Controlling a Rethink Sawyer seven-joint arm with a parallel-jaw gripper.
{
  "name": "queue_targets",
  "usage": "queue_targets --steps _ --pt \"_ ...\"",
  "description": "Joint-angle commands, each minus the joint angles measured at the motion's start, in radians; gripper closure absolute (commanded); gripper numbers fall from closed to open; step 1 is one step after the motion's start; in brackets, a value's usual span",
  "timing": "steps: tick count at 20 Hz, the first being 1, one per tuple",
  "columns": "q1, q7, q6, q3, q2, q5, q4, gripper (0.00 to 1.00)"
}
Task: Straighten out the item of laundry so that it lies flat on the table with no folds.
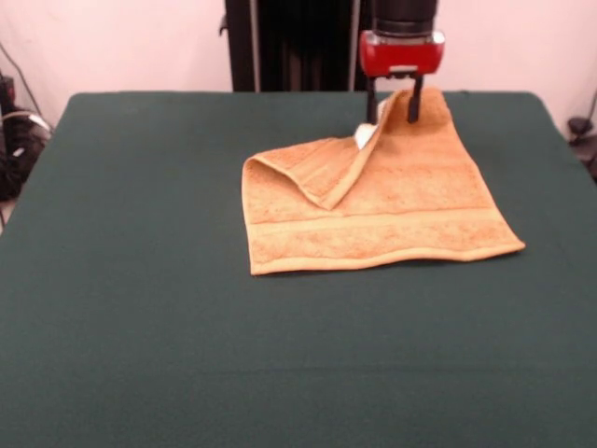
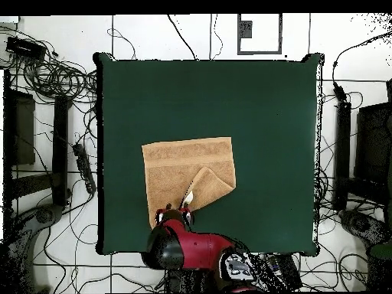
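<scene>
The orange-tan item of laundry (image 1: 392,201) (image 2: 184,164) lies on the dark green table (image 1: 140,308) (image 2: 268,115), a little toward the robot's side. One far corner is folded over onto the cloth, forming a triangular flap (image 1: 322,168) (image 2: 208,187). Another far corner is pulled up off the table between the fingers of my gripper (image 1: 393,105) (image 2: 176,212), which is shut on it. A small white tag (image 1: 366,136) (image 2: 187,199) shows just below the fingers. The near border band lies flat.
Green cloth stretches wide on every side of the towel. Cables (image 2: 57,76) and dark equipment (image 2: 367,145) lie on the floor beyond both side edges of the table. A black post (image 1: 280,42) stands behind the far edge.
</scene>
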Motion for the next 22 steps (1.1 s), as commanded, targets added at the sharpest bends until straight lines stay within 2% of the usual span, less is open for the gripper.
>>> queue_targets --steps 1,13,22 --pt "0.090 0.150 0.315 0.051 -0.078 0.139 -0.170 0.00" --pt "0.135 0.158 0.522 0.035 -0.151 0.135 -0.269 0.00" --pt "0.096 0.156 0.431 0.067 -0.083 0.105 -0.264 0.00"
